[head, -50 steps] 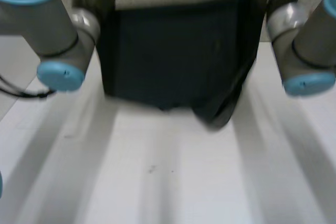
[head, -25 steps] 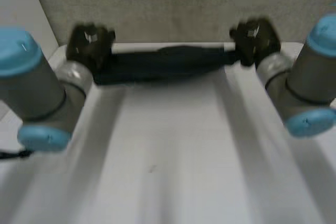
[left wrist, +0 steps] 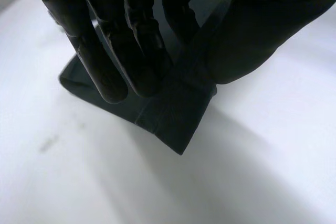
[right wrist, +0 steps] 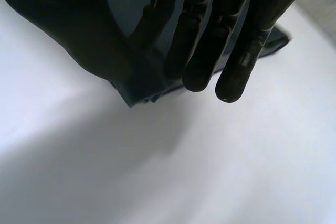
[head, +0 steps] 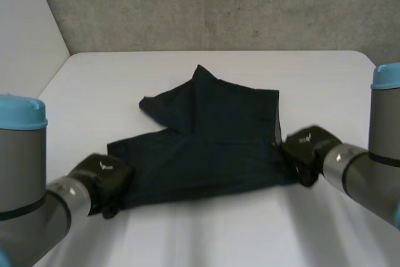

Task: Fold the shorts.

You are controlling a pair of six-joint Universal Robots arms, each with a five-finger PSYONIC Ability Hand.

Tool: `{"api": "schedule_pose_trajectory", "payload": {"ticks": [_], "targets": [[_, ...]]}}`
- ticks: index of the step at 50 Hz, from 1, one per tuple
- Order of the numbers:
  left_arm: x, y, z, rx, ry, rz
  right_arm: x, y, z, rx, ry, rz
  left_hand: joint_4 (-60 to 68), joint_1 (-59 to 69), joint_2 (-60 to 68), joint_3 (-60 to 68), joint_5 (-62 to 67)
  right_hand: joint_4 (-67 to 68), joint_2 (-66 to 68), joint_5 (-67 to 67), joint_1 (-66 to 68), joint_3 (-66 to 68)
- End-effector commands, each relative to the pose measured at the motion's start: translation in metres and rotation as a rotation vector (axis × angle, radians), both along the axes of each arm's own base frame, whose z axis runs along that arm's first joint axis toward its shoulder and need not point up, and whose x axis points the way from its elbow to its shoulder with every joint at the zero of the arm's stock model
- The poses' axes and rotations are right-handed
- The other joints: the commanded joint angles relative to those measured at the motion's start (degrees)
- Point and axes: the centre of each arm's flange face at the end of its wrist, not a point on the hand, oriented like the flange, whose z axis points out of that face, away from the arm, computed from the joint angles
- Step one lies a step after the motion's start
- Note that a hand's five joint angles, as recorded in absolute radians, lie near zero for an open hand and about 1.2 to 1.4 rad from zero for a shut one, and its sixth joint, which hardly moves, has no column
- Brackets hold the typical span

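Observation:
Dark navy shorts [head: 206, 142] lie spread on the white table [head: 206, 229], one leg folded up toward the far side. My left hand [head: 103, 176] is at the near left corner of the shorts, and in the left wrist view its fingers [left wrist: 113, 51] and thumb pinch the hemmed corner of the shorts [left wrist: 176, 114]. My right hand [head: 306, 151] sits at the near right corner. Its fingers [right wrist: 210, 40] and thumb clamp the edge of the shorts [right wrist: 142, 85] just above the table.
A grey wall [head: 212, 4] rises behind the table's far edge. Bare white tabletop stretches in front of the shorts and to both sides. Both grey forearms come in low from the near corners.
Both hands have swung the shorts from hanging high down and toward me, laying them flat on the table. The hands still grip the near corners.

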Motion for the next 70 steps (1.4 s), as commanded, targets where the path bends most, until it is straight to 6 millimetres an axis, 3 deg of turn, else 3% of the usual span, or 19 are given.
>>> {"api": "schedule_pose_trajectory", "payload": {"ticks": [1,3,6,13,17,21,29,34,40,46,50,54,58,61,63,68,70], "targets": [[-0.005,0.009,0.001,0.019,0.052,-0.060,-0.011,0.025,-0.006,0.087,0.151,0.094,11.47,14.66,11.34,11.59,14.31,11.74,12.90,13.84,24.71,11.92],[-0.010,-0.001,0.004,-0.042,0.088,-0.066,-0.010,0.022,-0.009,0.059,0.141,0.089,5.66,8.86,5.54,5.78,8.50,11.74,12.90,13.84,24.71,11.92],[-0.021,-0.021,0.010,-0.163,0.137,-0.075,-0.009,0.020,-0.013,0.035,0.129,0.088,-40.32,-37.13,-40.45,-40.21,-37.49,11.74,12.90,13.84,24.71,11.92],[-0.038,-0.078,0.018,-0.380,0.226,-0.050,-0.007,0.020,-0.018,0.017,0.117,0.088,-40.49,-37.30,-40.61,-40.37,-37.65,11.74,12.90,13.84,24.71,11.92],[-0.042,-0.116,0.012,-0.439,0.249,-0.025,-0.006,0.018,-0.020,-0.003,0.101,0.081,-37.46,-34.27,-37.59,-37.34,-34.63,11.74,12.90,13.84,24.71,11.92],[-0.056,-0.150,-0.008,-0.431,0.257,-0.038,-0.005,0.016,-0.021,-0.019,0.091,0.077,-33.12,-29.92,-33.24,-33.00,-30.28,11.74,12.90,13.84,24.71,11.92],[-0.070,-0.183,-0.055,-0.307,0.245,-0.088,-0.004,0.012,-0.022,-0.049,0.060,0.059,-30.90,-27.71,-31.02,-30.78,-28.06,11.74,12.90,13.84,24.71,11.92],[-0.074,-0.194,-0.074,-0.263,0.226,-0.089,-0.004,0.010,-0.022,-0.051,0.048,0.048,-24.36,-21.17,-24.49,-24.24,-21.53,11.74,12.90,13.84,24.71,11.92],[-0.074,-0.204,-0.086,-0.274,0.193,-0.070,-0.004,0.009,-0.022,-0.053,0.042,0.039,11.40,14.59,11.27,11.52,14.24,11.74,12.90,13.84,24.71,11.92],[-0.059,-0.206,-0.082,-0.343,0.032,0.078,-0.004,0.008,-0.022,-0.062,0.041,0.039,11.47,14.66,11.34,11.59,14.31,11.74,12.90,13.84,24.71,11.92],[-0.045,-0.197,-0.064,-0.385,-0.045,0.209,-0.003,0.008,-0.022,-0.063,0.039,0.041,11.47,14.66,11.34,11.59,14.31,11.74,12.90,13.84,24.71,11.92],[-0.059,-0.176,-0.056,-0.395,-0.033,0.165,-0.003,0.009,-0.021,-0.065,0.038,0.044,11.47,14.66,11.34,11.59,14.31,11.74,12.90,13.84,24.71,11.92],[-0.073,-0.158,-0.060,-0.387,-0.027,0.114,-0.001,0.010,-0.022,-0.065,0.038,0.051,11.47,14.66,11.34,11.59,14.31,11.74,12.90,13.84,24.71,11.92],[-0.078,-0.152,-0.058,-0.385,-0.024,0.094,-0.001,0.009,-0.022,-0.069,0.038,0.049,-9.29,-6.10,-9.42,-9.17,-6.45,11.74,12.90,13.84,24.71,11.92],[-0.078,-0.153,-0.051,-0.400,-0.012,0.091,-0.003,0.007,-0.022,-0.069,0.038,0.041,-30.62,-27.43,-30.74,-30.50,-27.78,11.74,12.90,13.84,24.71,11.92],[-0.084,-0.166,-0.032,-0.437,0.077,0.009,-0.003,0.006,-0.022,-0.070,0.037,0.038,-35.61,-32.42,-35.74,-35.49,-32.77,11.74,12.90,13.84,24.71,11.92],[-0.078,-0.182,-0.023,-0.452,0.129,-0.028,-0.003,0.006,-0.022,-0.071,0.035,0.039,-35.27,-32.08,-35.40,-35.15,-32.44,11.74,12.90,13.84,24.71,11.92]]}}
